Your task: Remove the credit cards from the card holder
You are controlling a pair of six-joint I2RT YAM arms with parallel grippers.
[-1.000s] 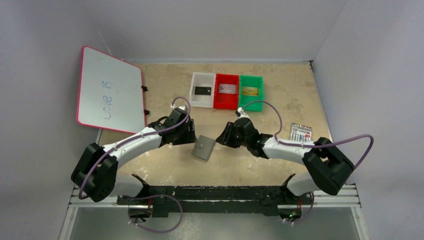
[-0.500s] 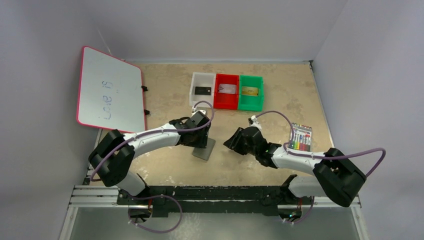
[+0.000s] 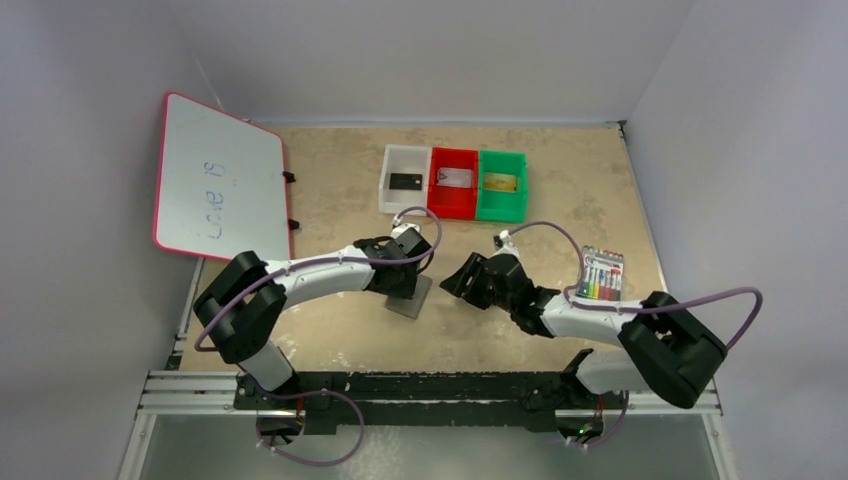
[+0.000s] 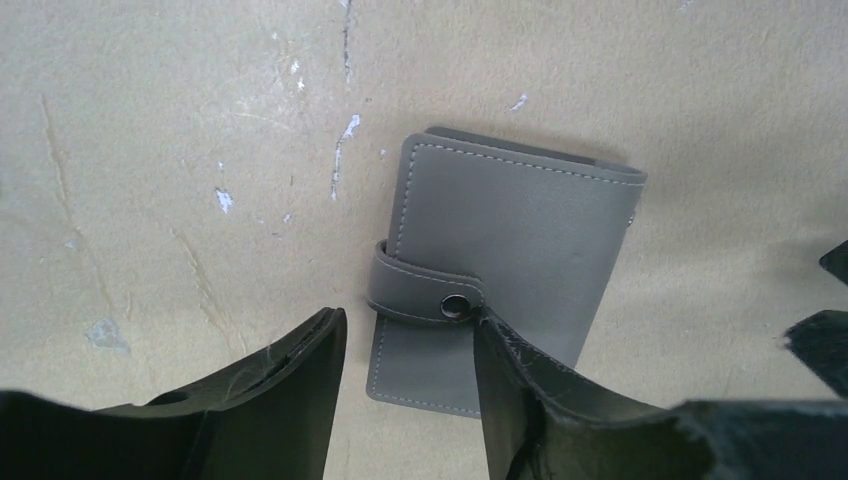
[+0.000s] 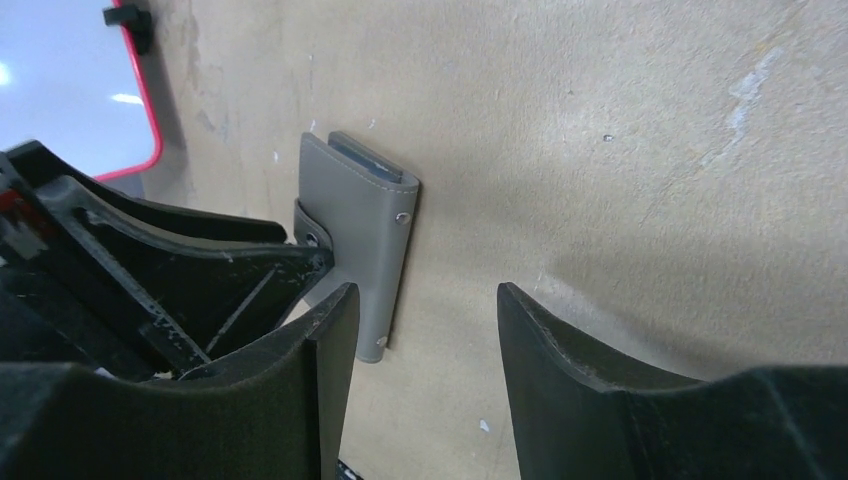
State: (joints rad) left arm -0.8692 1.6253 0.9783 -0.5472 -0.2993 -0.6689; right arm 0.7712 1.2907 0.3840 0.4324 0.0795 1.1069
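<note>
The grey card holder point(image 3: 414, 299) lies closed and flat on the table, its strap snapped shut point(image 4: 455, 304). My left gripper point(image 3: 404, 276) hangs low over its near-left edge, open. One finger stands over bare table left of the holder and the other by the snap; the left gripper point(image 4: 410, 318) holds nothing. My right gripper point(image 3: 462, 281) is open and empty just right of the card holder point(image 5: 365, 230), apart from it. The credit cards lie in the trays: black point(image 3: 405, 181), silvery-grey point(image 3: 455, 177), gold point(image 3: 500, 182).
White point(image 3: 389, 192), red point(image 3: 437, 205) and green point(image 3: 520, 200) trays stand in a row at the back. A red-framed whiteboard point(image 3: 215, 180) leans at the left. A marker pack point(image 3: 601, 274) lies right, by the right arm. The left gripper's fingers point(image 5: 200, 270) show in the right wrist view.
The left arm has swung right and come down over the card holder, its jaws narrowing a little. The right gripper has drawn back from the holder and its jaws have widened.
</note>
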